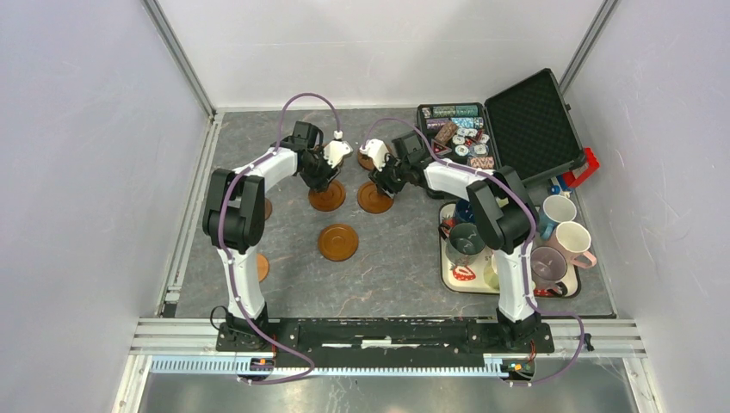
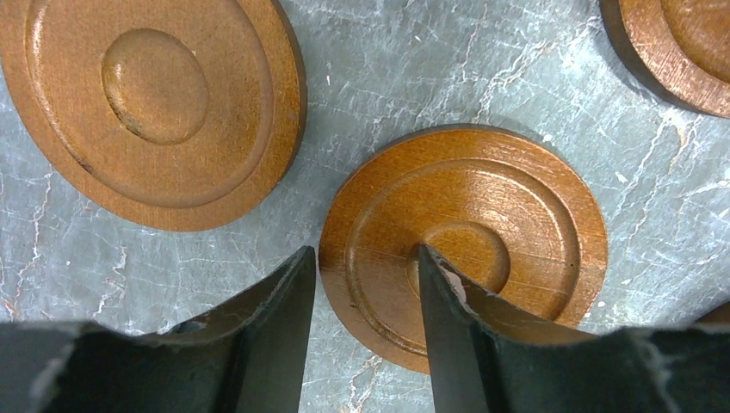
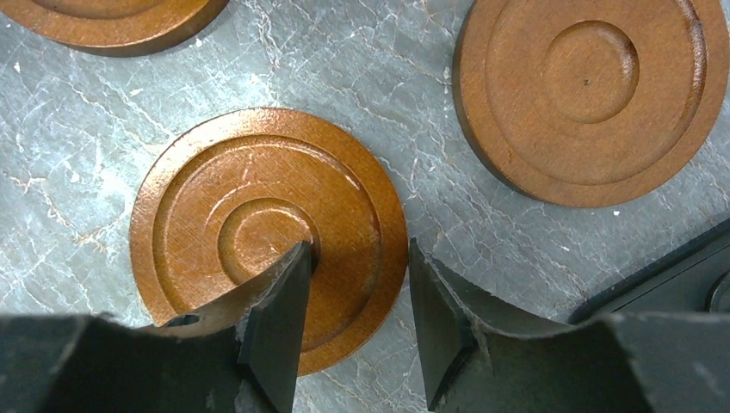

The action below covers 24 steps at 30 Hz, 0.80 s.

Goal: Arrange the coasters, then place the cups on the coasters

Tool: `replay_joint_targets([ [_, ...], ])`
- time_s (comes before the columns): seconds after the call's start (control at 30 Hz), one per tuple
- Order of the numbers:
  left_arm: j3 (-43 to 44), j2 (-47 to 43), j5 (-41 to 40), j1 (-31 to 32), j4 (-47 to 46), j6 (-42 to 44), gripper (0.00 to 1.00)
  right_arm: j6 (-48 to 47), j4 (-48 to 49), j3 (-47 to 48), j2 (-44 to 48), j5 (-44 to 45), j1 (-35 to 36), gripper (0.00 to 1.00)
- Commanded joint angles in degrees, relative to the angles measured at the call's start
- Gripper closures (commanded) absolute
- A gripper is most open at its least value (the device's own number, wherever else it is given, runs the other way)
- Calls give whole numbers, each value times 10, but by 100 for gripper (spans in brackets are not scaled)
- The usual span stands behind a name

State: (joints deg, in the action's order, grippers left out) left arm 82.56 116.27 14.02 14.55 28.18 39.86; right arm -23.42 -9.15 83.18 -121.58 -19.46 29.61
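Two brown wooden coasters lie side by side mid-table. My left gripper (image 1: 323, 182) (image 2: 366, 249) is half open over the left coaster (image 1: 330, 200) (image 2: 499, 215), with one finger in its centre recess and the other against its outer edge. My right gripper (image 1: 383, 185) (image 3: 360, 244) is half open over the right coaster (image 1: 372, 203) (image 3: 215, 189) the same way. Both coasters rest flat on the slate surface. A third coaster (image 1: 337, 242) lies nearer the arms' bases. The cups, among them a pink one (image 1: 572, 241) and a light blue one (image 1: 558, 211), stand on and beside the tray (image 1: 456, 280) at the right.
More coasters lie close by: one behind the right gripper (image 1: 368, 161) (image 3: 594, 95), one beside the left gripper (image 2: 155, 103), and two partly hidden under the left arm (image 1: 262, 267). An open black case of poker chips (image 1: 516, 120) sits at the back right.
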Motion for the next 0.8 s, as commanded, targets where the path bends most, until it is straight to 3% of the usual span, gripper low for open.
replay_joint_targets([
  [0.0, 2, -20, 12, 0, 10, -41, 42, 18, -4, 30, -12, 0, -2, 47],
  [0.07, 22, -27, 2, -2, 19, -75, 34, 27, -5, 47, -10, -4, -3, 45],
  [0.3, 56, -87, 48, -49, 77, -124, 25, 43, -13, 85, 28, -32, 1, 35],
  [0.5, -14, -160, 71, -159, 137, -89, 18, 39, -19, 31, 70, -68, 44, 23],
  [0.77, -94, -194, 48, -289, 152, -31, 13, 57, 10, -2, 62, -73, 121, 21],
])
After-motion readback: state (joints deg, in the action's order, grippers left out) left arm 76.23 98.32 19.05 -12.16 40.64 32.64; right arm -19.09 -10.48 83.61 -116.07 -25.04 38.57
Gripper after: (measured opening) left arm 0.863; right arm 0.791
